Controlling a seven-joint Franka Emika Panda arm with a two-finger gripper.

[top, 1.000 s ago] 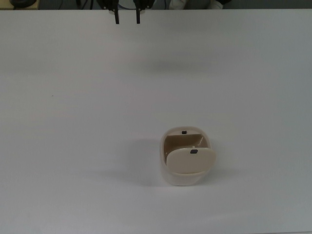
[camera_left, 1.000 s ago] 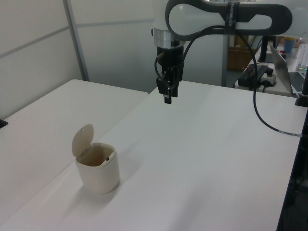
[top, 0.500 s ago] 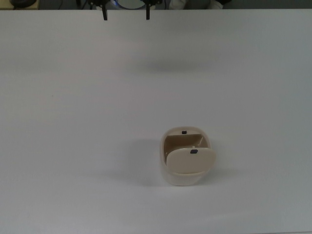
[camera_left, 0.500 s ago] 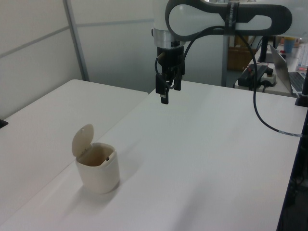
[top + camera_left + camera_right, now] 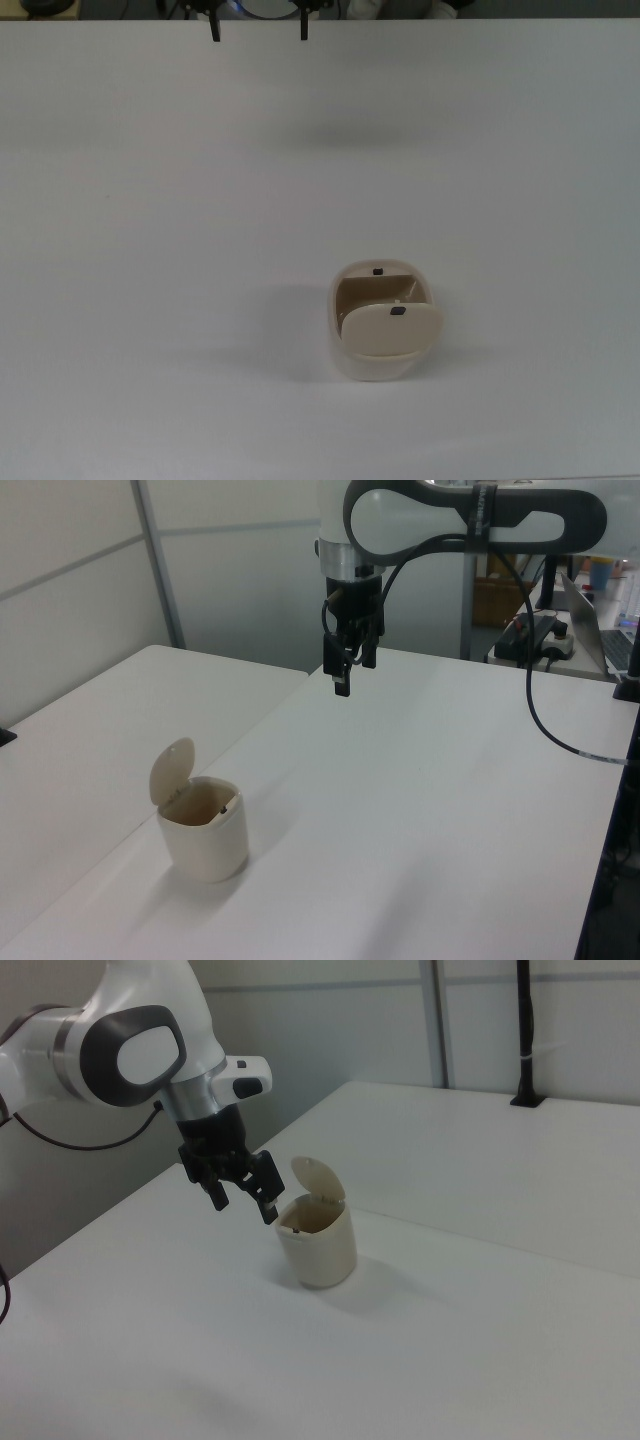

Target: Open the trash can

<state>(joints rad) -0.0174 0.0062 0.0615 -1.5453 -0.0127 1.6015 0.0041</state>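
Here the trash can stands upright on the white table, in the lower middle of the top view, slightly toward the top view's right. It is a small cream bin of rounded-rectangle outline. Its lid is swung up and stands nearly vertical at one edge of the rim, leaving the mouth uncovered and the tan inner wall visible. A small black button shows on the raised lid, and a second dark mark sits on the opposite rim.

In the left view the trash can sits at the lower left, near the seam in the tabletop, with the lid rising on the left view's left side of the rim. In the right view the trash can stands mid-table, its lid tilted up at the far side.

The gripper hangs from the white Franka arm, held in the air above the table and well apart from the bin. Its two black fingers are spread apart with nothing between them, and only their tips enter the top edge of the top view. In the right view the gripper appears just beside the bin on the right view's left; the other two views show clear separation.
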